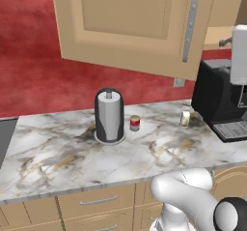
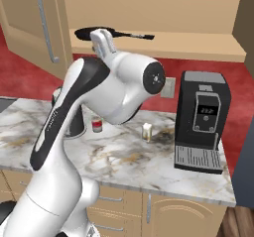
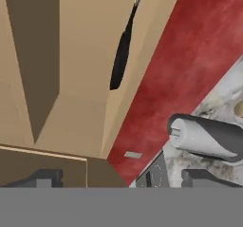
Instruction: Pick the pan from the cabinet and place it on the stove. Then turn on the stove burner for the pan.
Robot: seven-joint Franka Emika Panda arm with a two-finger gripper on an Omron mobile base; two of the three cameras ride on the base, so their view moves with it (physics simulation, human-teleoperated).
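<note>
Black frying pan (image 2: pixel 95 32) is sitting on the open cabinet (image 2: pixel 163 50) shelf, upper middle of the right base frame, with its long handle pointing toward the right of the frame. In the hand view it shows as a dark sliver in the upper middle, seen edge-on against the tan wood.

Looks like we're at the very first step: reaching for the pan, nothing picked up yet. The end effector (image 3: pixel 122 181) is spread wide with nothing between its tips, which sit at the bottom of the hand view, well short of the pan. My guess for the next move: push in toward the shelf, line the jaws up across the handle or rim, then close. The open cabinet door (image 1: pixel 130 27) hangs across the top of the left base frame, so the arm probably needs to steer clear of that on the way out. The stove is barely there, just a dark sliver at the far left edge of the left base frame, so it's a fair swing over afterwards.

Count on the marble tabletop (image 1: pixel 58 152):
- no pan
- one paper towel roll (image 1: pixel 109 115)
- one small red can (image 1: pixel 135 123)
- one pale little jar (image 1: pixel 185 119)
- one black coffee machine (image 2: pixel 201 122)
</note>
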